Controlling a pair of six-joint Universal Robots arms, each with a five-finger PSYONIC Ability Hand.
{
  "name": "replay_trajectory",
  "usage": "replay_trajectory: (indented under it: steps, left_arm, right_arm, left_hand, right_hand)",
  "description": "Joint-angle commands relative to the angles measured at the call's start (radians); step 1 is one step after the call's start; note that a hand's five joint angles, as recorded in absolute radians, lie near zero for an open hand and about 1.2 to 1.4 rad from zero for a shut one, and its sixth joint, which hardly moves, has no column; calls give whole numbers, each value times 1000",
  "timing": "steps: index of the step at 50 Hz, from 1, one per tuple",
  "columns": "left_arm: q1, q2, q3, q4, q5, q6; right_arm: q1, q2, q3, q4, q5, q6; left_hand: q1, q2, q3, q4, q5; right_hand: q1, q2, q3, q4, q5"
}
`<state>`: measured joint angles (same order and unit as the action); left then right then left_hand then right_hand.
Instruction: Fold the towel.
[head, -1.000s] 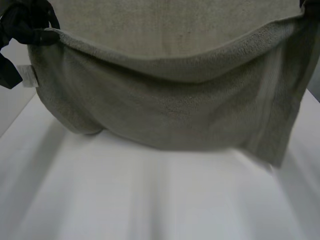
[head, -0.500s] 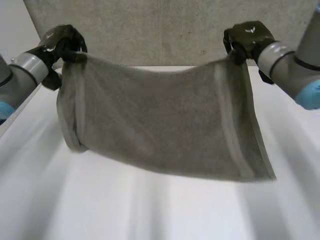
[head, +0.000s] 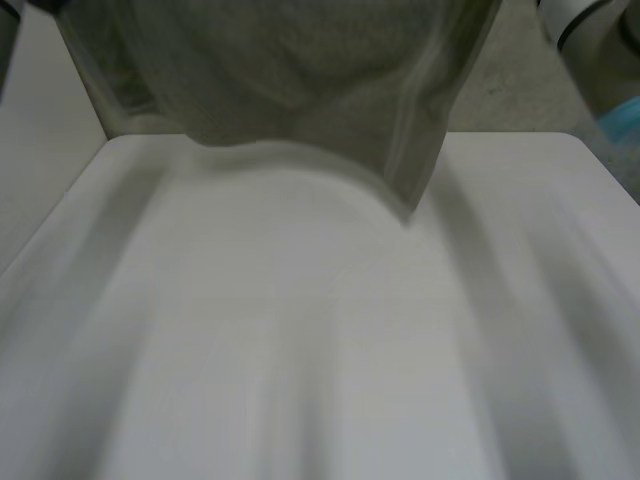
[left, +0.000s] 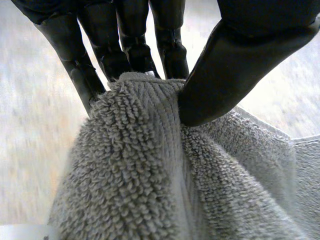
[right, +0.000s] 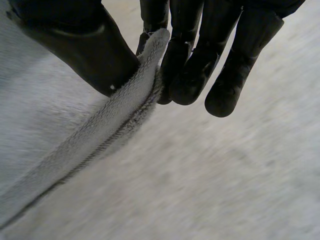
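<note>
Towel (head: 300, 80) risen above table (head: 300, 350); left hand (left: 245, 60), right hand (right: 195, 55) pinch edges.

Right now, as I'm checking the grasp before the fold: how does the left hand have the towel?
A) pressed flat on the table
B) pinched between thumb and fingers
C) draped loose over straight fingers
B: in the left wrist view the left hand pinches the towel between thumb and fingers.
</note>
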<state>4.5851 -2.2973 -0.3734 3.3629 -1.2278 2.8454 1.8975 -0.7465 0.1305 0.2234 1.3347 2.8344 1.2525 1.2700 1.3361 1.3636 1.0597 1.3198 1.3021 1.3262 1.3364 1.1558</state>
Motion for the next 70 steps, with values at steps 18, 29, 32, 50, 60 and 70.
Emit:
replay_trajectory:
  steps: [18, 29, 32, 50, 60, 70]
  left_arm:
    - [64, 133, -989, 174, 203, 236]
    - [66, 298, -1006, 139, 191, 203]
    - [66, 418, -992, 95, 189, 111]
    - [72, 556, -1069, 98, 192, -72]
    - [92, 325, -873, 95, 186, -69]
    - [34, 84, -393, 95, 81, -67]
  right_arm:
    - [-14, -139, 845, 45, -252, -297]
    - [-17, -332, 937, -44, -204, -75]
    - [-17, -420, 920, -35, -172, 5]
    - [-64, -568, 931, 48, -106, -16]
    - [-55, -427, 791, -12, -61, -43]
    - [12, -86, 255, -24, 46, -63]
  left_hand:
    - [144, 126, 60, 33, 162]
    - [144, 126, 60, 33, 162]
    - [144, 126, 60, 33, 162]
    - [144, 126, 60, 33, 162]
    - [144, 126, 60, 33, 162]
    - [144, 126, 60, 33, 162]
  right_hand:
    - [76, 94, 70, 60, 66]
    - [76, 94, 70, 60, 66]
    - [76, 94, 70, 60, 66]
    - [76, 94, 70, 60, 66]
    - [76, 94, 70, 60, 66]
    - [76, 94, 70, 60, 66]
